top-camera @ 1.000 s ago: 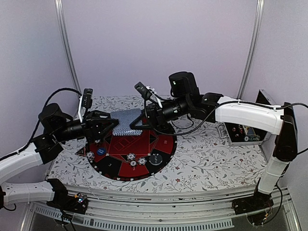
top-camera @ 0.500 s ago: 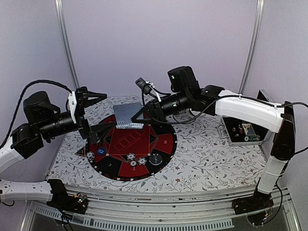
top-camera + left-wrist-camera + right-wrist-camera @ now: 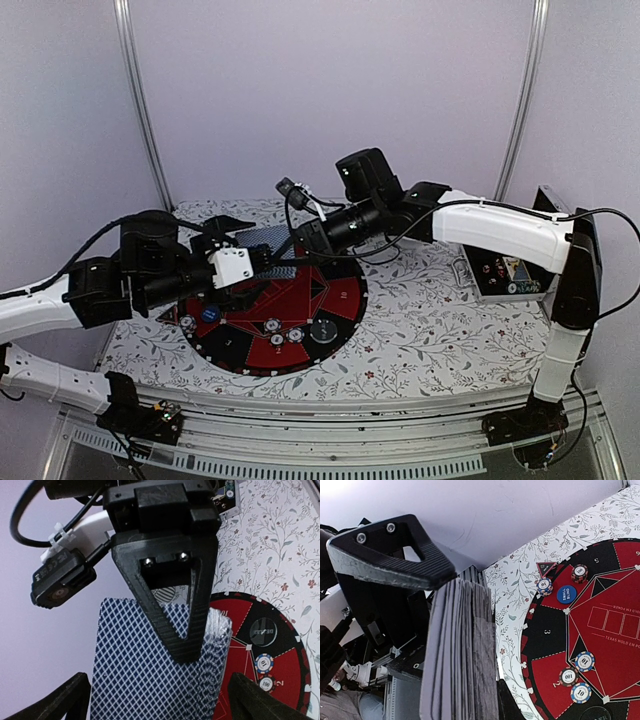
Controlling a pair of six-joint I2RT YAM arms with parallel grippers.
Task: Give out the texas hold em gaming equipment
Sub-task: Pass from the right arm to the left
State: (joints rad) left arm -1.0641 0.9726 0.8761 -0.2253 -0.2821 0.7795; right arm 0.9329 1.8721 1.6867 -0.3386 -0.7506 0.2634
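Deck: the playing cards [image 3: 131, 675] were one thick stack in the air over the far-left part of the mat [image 3: 340, 298], with their blue diamond backs facing the left wrist camera.
Right gripper: the right gripper [image 3: 292, 243] was pinching the stack across its thickness. One triangular finger lay flat on the top card's back, and the other was hidden behind the deck.
Left gripper: the left gripper [image 3: 159, 685] was spread wide. A finger showed at each side of the deck's free end, and neither appeared to touch a card.
Chips: the poker chips [image 3: 568, 676] lay on the mat, a few near its near-middle and a few at its left rim beside the blue small-blind disc [image 3: 566, 594].
Step in hand: probably taking a card off the held deck to deal it out.
Doing it well: the open fingers needed to line up on the free end, well away from the right finger. They needed to close lightly on the outermost card only, then draw it off along its own plane while the right grip stayed firm.
Risk: a deep or hard bite would likely drag several cards or loosen the stack over the chips.
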